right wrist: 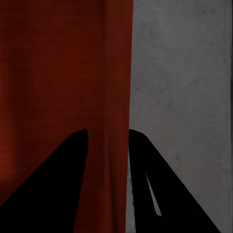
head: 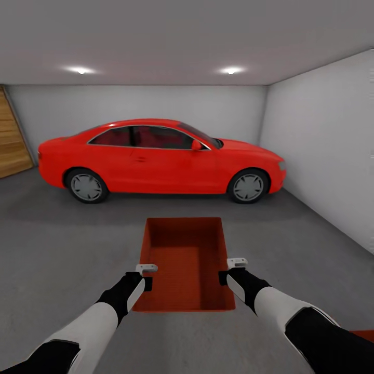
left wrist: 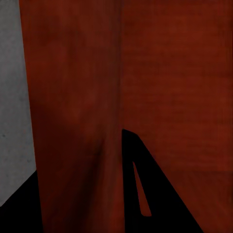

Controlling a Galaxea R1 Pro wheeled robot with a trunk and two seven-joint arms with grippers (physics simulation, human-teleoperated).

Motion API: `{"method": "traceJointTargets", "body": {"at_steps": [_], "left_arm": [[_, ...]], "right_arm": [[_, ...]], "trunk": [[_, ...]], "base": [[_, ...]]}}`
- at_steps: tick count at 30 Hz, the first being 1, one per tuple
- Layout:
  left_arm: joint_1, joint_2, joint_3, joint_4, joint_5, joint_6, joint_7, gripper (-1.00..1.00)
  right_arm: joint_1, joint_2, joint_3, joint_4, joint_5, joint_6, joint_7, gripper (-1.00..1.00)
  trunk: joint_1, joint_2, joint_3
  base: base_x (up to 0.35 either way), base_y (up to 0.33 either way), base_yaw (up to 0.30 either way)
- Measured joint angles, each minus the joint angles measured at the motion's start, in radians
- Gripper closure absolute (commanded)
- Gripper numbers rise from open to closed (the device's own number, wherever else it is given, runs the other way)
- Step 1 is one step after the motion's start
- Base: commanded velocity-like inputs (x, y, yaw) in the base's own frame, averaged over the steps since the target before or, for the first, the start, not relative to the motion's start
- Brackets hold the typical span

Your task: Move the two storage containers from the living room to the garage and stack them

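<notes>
Head view shows both arms reaching forward in the garage, each gripper clamped over one long wall of a red-orange storage container (head: 184,262). The left gripper (head: 146,275) straddles the wall on its own side, and the right gripper (head: 232,270) does the same opposite. The right wrist view confirms it: the thin red wall (right wrist: 114,145) runs between the two dark fingers (right wrist: 58,179), one inside the box and one outside over the grey floor (right wrist: 184,97). The left wrist view is similar, with the wall (left wrist: 73,145) between a finger (left wrist: 145,194) inside the box and a dark one at the outer edge, so both look closed on the walls.

The box hangs level between the hands, ahead of them, with the red coupe (head: 161,158) well beyond it. Whether it already touches the floor (head: 62,249) cannot be told. A sliver of red-orange (head: 363,335) shows beside the right forearm; it may be the second container.

To place it well, I would lower both hands together so the box stays level, let the base settle flat, then open both grippers and lift straight up clear of the walls.
</notes>
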Motion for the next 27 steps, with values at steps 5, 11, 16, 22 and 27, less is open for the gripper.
{"method": "traceJointTargets", "body": {"at_steps": [5, 11, 16, 22, 27], "left_arm": [[0.0, 0.0, -0.001, 0.0, 0.001, 0.0, 0.0, 1.0], [0.0, 0.0, -0.001, 0.0, 0.001, 0.0, 0.0, 1.0], [0.0, 0.0, -0.001, 0.0, 0.001, 0.0, 0.0, 1.0], [0.0, 0.0, -0.001, 0.0, 0.001, 0.0, 0.0, 1.0], [0.0, 0.0, -0.001, 0.0, 0.001, 0.0, 0.0, 1.0]], "right_arm": [[0.0, 0.0, -0.001, 0.0, 0.001, 0.0, 0.0, 1.0], [0.0, 0.0, -0.001, 0.0, 0.001, 0.0, 0.0, 1.0], [0.0, 0.0, 0.0, 0.0, 0.001, 0.0, 0.0, 1.0], [0.0, 0.0, -0.001, 0.0, 0.001, 0.0, 0.0, 1.0], [0.0, 0.0, -0.001, 0.0, 0.001, 0.0, 0.0, 1.0]], "trunk": [[0.0, 0.0, 0.001], [0.0, 0.0, 0.001], [0.0, 0.0, 0.001], [0.0, 0.0, 0.001], [0.0, 0.0, 0.001]], "base": [[0.322, 0.0, -0.259], [0.322, 0.0, -0.268], [0.322, 0.0, -0.269], [0.322, 0.0, -0.269], [0.323, 0.0, -0.269]]}}
